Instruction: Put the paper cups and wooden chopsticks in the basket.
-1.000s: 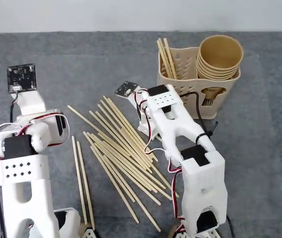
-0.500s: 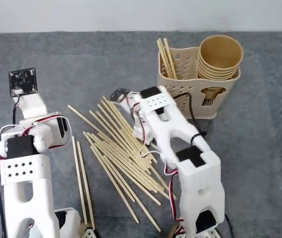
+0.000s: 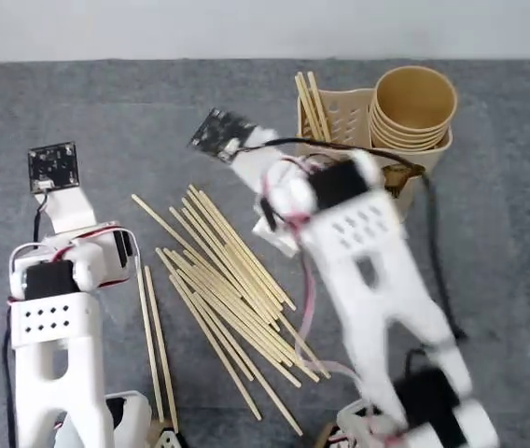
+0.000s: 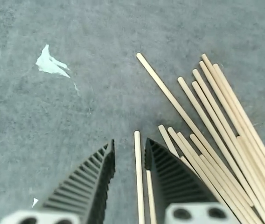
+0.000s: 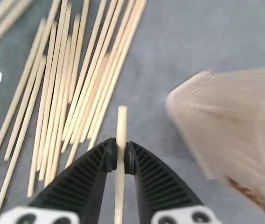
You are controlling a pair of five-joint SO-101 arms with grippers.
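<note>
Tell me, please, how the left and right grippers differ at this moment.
The left gripper is open, its jaws apart; the right gripper is shut on a chopstick. The left gripper straddles a loose chopstick lying ungripped on the grey mat; the right gripper's chopstick is clamped, near the basket. Both are black, with ribbed inner faces.

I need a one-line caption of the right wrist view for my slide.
Right gripper shut on one wooden chopstick, with loose chopsticks and the basket beyond it.
</note>
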